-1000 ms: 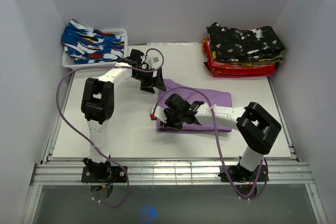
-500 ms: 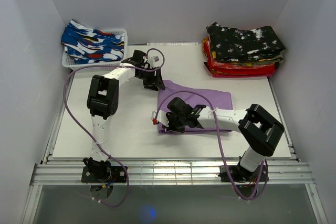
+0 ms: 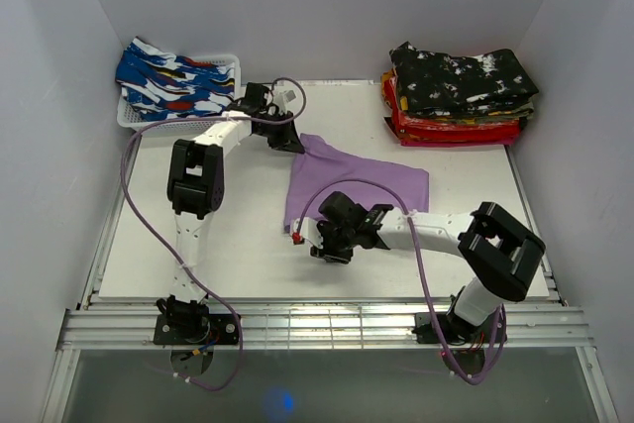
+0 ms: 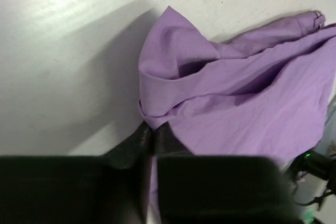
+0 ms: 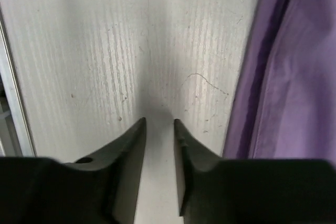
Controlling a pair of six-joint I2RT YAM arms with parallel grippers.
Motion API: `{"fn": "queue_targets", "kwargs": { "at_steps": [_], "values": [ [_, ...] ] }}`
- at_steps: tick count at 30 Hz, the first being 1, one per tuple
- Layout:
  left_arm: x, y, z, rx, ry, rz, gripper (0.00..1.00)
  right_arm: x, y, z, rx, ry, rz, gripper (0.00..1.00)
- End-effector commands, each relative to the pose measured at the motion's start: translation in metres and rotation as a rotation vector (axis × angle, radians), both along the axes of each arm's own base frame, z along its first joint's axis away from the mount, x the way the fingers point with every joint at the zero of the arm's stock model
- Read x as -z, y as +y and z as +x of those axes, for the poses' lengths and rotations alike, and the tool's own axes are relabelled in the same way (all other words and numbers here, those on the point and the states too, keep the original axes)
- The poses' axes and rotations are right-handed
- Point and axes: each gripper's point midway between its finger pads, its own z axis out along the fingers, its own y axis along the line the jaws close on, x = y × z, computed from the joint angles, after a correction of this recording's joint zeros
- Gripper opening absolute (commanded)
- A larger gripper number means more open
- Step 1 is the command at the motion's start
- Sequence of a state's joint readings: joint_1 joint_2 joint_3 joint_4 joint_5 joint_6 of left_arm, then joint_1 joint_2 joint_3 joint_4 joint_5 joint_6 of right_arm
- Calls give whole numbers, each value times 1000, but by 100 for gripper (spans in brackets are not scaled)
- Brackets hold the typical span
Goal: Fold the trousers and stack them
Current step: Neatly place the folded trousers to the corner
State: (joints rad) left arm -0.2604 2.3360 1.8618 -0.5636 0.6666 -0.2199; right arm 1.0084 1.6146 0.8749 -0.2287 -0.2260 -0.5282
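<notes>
Two arms meet at one pair of purple trousers (image 3: 362, 185) in the overhead view. It lies mid-table with its long axis running left to right, well apart from the folded stack (image 3: 461, 96) at the far right corner and from the basket (image 3: 134, 119) of blue patterned cloth at the far left. The left gripper (image 3: 289, 141) sits at the garment's far left corner and the right gripper (image 3: 319, 243) just off its near left edge, so both work the same end. In the left wrist view the left gripper (image 4: 151, 139) is pinched tight on a rolled fold of the purple trousers (image 4: 236, 103), and the rest of the cloth spreads up and to the right, away from the jaws. In the right wrist view the right gripper (image 5: 159, 129) points at bare table (image 5: 79, 51), its jaws a narrow gap apart and holding nothing. The trousers' edge (image 5: 283, 77) runs just beside them on the right, so a grasp there likely calls for a sideways shift toward the cloth.
</notes>
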Motion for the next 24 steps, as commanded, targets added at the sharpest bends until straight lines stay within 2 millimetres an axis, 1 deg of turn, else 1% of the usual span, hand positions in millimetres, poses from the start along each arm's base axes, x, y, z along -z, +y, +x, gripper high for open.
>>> {"fn": "queue_targets", "kwargs": {
  "at_steps": [1, 2, 3, 4, 5, 6, 7, 8, 9, 10, 11, 12, 13, 14, 15, 16, 17, 18, 19, 20, 21, 22, 23, 24],
  "values": [
    [-42, 19, 25, 7, -137, 9, 27, -29, 5, 12, 49, -34, 54, 38],
    [-47, 20, 22, 15, -141, 10, 55, -46, -1, 28, 104, -47, 96, 47],
    [-52, 21, 18, 18, -149, 15, 63, -57, -5, 36, 136, -40, 126, 60],
    [-63, 25, 8, 23, -168, 24, 68, -65, -12, 38, 164, 11, 153, 61],
    [-70, 28, 4, 21, -187, 36, 75, -87, -28, 61, 239, -2, 207, 62],
    [-62, 34, -8, 17, -172, 58, 78, -97, -37, 68, 271, 6, 233, 64],
    [-92, 35, -11, 33, -270, 56, 79, -107, -46, 71, 296, 28, 263, 65],
    [-103, 38, -15, 41, -313, 61, 85, -126, -64, 87, 359, -6, 309, 65],
    [-111, 42, -18, 36, -353, 74, 91, -138, -72, 92, 382, -26, 332, 66],
    [-130, 44, -25, 48, -429, 68, 96, -147, -81, 95, 421, -30, 350, 67],
    [-138, 43, -30, 79, -471, 61, 97, -164, -97, 102, 483, -63, 388, 69],
    [-146, 37, -38, 112, -496, 39, 97, -166, -106, 102, 529, -62, 395, 72],
    [-154, 34, -42, 130, -528, 27, 97, -168, -113, 102, 573, -56, 404, 73],
    [-160, 30, -52, 167, -567, 28, 98, -171, -126, 100, 658, -24, 422, 78],
    [-162, 14, -63, 225, -592, 23, 98, -158, -135, 95, 714, 19, 404, 81],
    [-162, 5, -69, 261, -618, 32, 98, -150, -144, 93, 772, 45, 389, 82],
    [-163, -3, -78, 313, -671, 57, 98, -145, -162, 92, 854, 90, 388, 86],
    [-162, -28, -93, 383, -714, 65, 98, -139, -167, 85, 872, 154, 405, 87],
    [-158, -35, -95, 395, -759, 124, 98, -139, -177, 86, 914, 183, 424, 87],
    [-142, -44, -108, 437, -774, 157, 98, -139, -201, 95, 1014, 203, 450, 86],
    [-144, -68, -129, 525, -854, 171, 98, -138, -210, 94, 1077, 255, 465, 86],
    [-144, -80, -134, 553, -923, 189, 98, -141, -220, 98, 1121, 296, 493, 85],
    [-139, -86, -136, 556, -971, 251, 98, -141, -240, 103, 1203, 317, 514, 85],
    [-125, -105, -161, 647, -1015, 262, 98, -139, -246, 101, 1246, 367, 524, 85]
  ]
}}
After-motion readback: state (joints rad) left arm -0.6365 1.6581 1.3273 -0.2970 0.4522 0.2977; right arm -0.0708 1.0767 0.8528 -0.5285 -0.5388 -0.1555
